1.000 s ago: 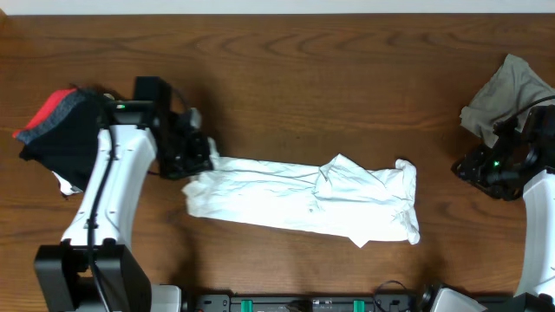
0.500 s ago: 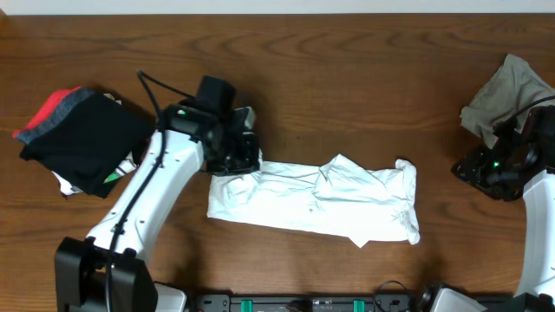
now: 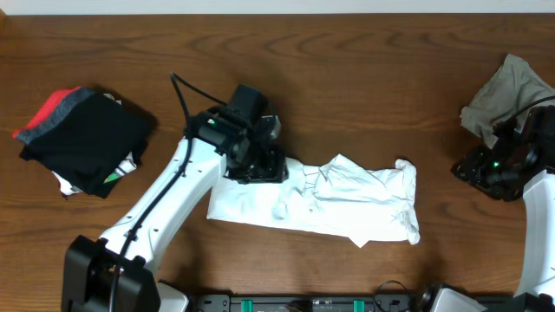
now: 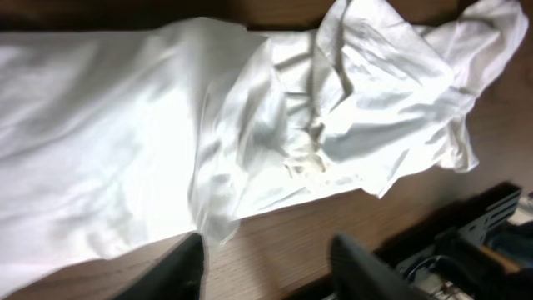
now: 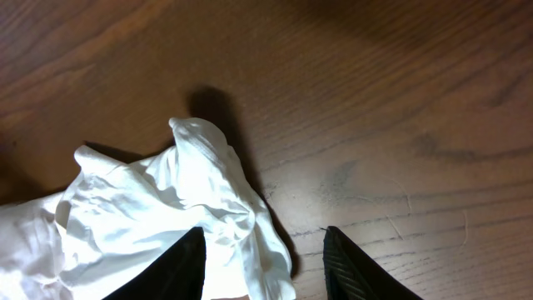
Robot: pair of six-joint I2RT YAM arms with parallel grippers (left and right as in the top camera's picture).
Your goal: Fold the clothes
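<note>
The white T-shirt (image 3: 347, 204) lies as a long crumpled strip across the middle of the table, its left end doubled over toward the centre. My left gripper (image 3: 264, 169) hovers over that doubled end. In the left wrist view it (image 4: 271, 271) stands open with only wood between its fingers, and the shirt (image 4: 125, 150) fills the frame above. My right gripper (image 3: 464, 166) rests at the right, apart from the shirt. It (image 5: 262, 267) is open, and the shirt's bunched right end (image 5: 150, 200) shows ahead of it.
A black and red pile of clothes (image 3: 82, 139) sits at the far left. A khaki-grey garment (image 3: 512, 91) lies at the back right, just behind the right arm. A black rail (image 3: 312, 303) runs along the table's front edge.
My left gripper travelled right, drawing the shirt's left end over toward the middle, then opened and let the cloth go. The right arm stayed still.
</note>
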